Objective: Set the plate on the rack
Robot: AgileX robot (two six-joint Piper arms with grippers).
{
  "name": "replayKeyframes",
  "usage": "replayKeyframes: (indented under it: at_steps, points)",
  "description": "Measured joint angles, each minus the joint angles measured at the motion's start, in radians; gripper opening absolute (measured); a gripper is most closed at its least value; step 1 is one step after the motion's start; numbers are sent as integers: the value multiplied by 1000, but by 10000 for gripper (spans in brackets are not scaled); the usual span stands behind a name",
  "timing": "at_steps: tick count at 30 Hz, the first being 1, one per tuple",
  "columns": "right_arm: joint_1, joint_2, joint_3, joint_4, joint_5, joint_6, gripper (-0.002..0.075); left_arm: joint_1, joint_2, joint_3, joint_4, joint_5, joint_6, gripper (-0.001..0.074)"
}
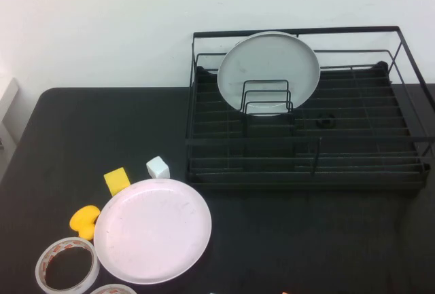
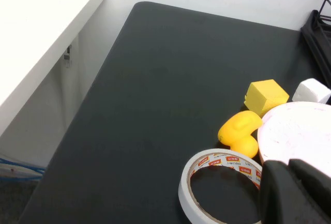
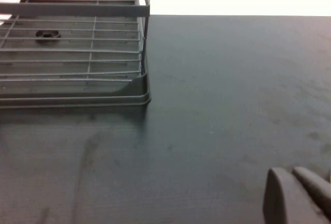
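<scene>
The large pinkish-white plate (image 1: 153, 229) lies flat on the black table, front left. The black wire rack (image 1: 306, 178) stands at the back right, with a smaller grey-white plate (image 1: 268, 70) upright in its loops. Neither gripper shows in the high view. In the left wrist view my left gripper (image 2: 295, 190) is shut and empty, hovering over the near edge of the plate (image 2: 300, 131) beside a tape roll. In the right wrist view my right gripper (image 3: 297, 193) is shut and empty above bare table, well clear of a corner of the rack (image 3: 77, 53).
Behind the plate lie a yellow block (image 1: 117, 180) and a white cube (image 1: 158, 167), left of it a yellow toy (image 1: 84, 221) and a tape roll (image 1: 66, 265); a second roll (image 1: 112, 289) sits at the front edge. A white shelf (image 2: 41, 32) borders the table's left side.
</scene>
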Motion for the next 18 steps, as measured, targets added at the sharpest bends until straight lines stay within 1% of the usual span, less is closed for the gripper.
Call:
replayKeyframes:
  at_steps: [18]
  points:
    - [0,0,0,-17,-8,0,-2,0,0,0,0,0,-4,-3]
